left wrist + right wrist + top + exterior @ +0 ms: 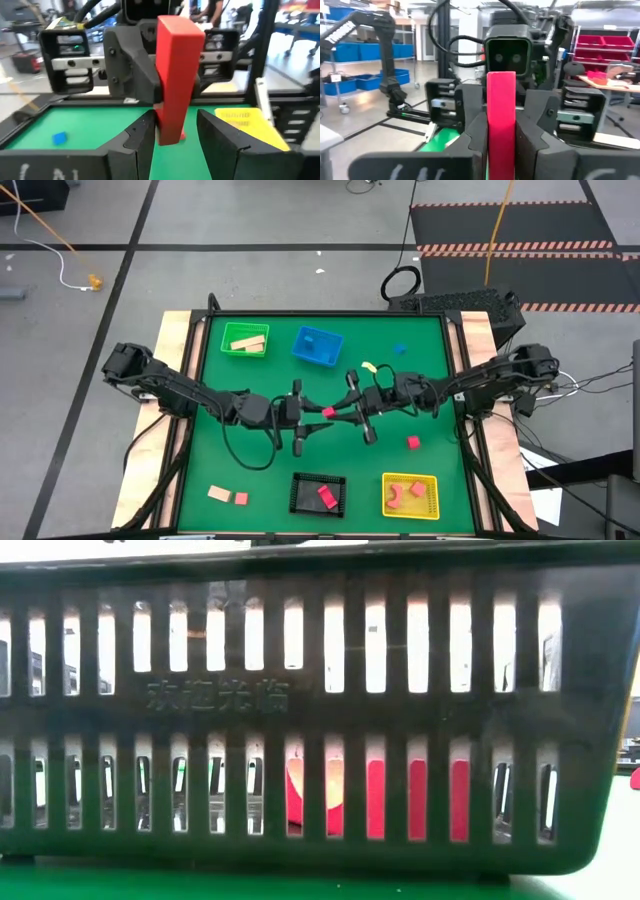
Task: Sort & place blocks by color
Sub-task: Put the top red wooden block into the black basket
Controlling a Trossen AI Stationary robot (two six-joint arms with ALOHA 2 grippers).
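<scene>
you have four mesh baskets: green basket [244,339] at eleven o'clock with two tan blocks [248,343], blue basket [317,347] at twelve, black basket [317,493] at six with one red block, yellow basket [410,495] at five with what looks like two red pieces. loose on the green mat [430,375]: one blue cube [400,350], one red cube [413,442], a tan and a red block at seven. at centre, the right gripper [501,135] is clenched on the red bar [328,412], and the left gripper [172,137] sits half-spread around the same bar. grey floor surrounds the table.
</scene>
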